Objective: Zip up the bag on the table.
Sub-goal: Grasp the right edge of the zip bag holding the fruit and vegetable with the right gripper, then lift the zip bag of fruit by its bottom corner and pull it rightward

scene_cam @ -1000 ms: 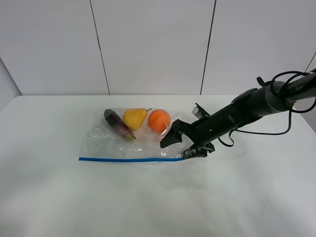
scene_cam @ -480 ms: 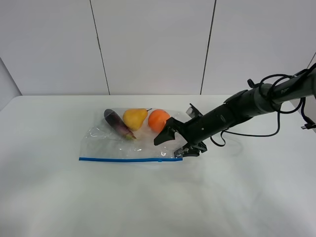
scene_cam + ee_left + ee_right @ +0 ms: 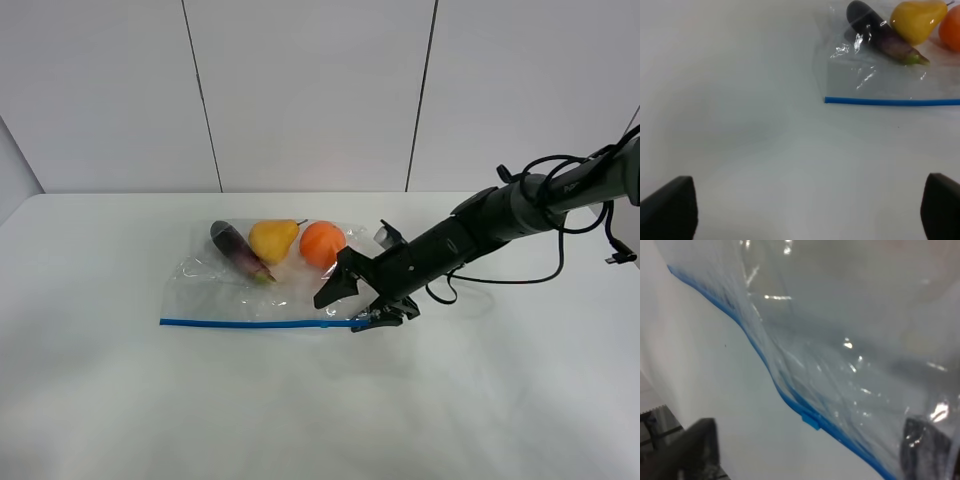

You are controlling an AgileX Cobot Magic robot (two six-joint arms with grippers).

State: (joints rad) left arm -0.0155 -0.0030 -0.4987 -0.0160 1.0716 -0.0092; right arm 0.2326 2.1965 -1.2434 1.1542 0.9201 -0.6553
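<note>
The table carries the bag, which lies flat on it, mouth toward the camera and closed bottom toward the wall; lying flat keeps the mouth reachable from the side.

The right arm slants down low from beyond the bag's right edge, probably so the gripper meets the mouth edge-on. The right gripper sits at the bag's near right corner; its jaws stand apart, one finger over the film and one low by the edge; they straddle the corner and, as far as the views show, clamp nothing yet. The left gripper hangs well off the bag's left end; its jaws are spread wide and it is empty; it may be waiting there to pin that end, so the bag does not slide when the zip is pulled.

The eggplant, pear and orange sit in a row inside the bag at its far side; that weighs the bag down and leaves the mouth flat.

The blue strip runs along the bag's near edge; the slider sits on it near the bag's right end, between the right gripper's fingers; pinching it there would allow one drag toward the bag's left end.
</note>
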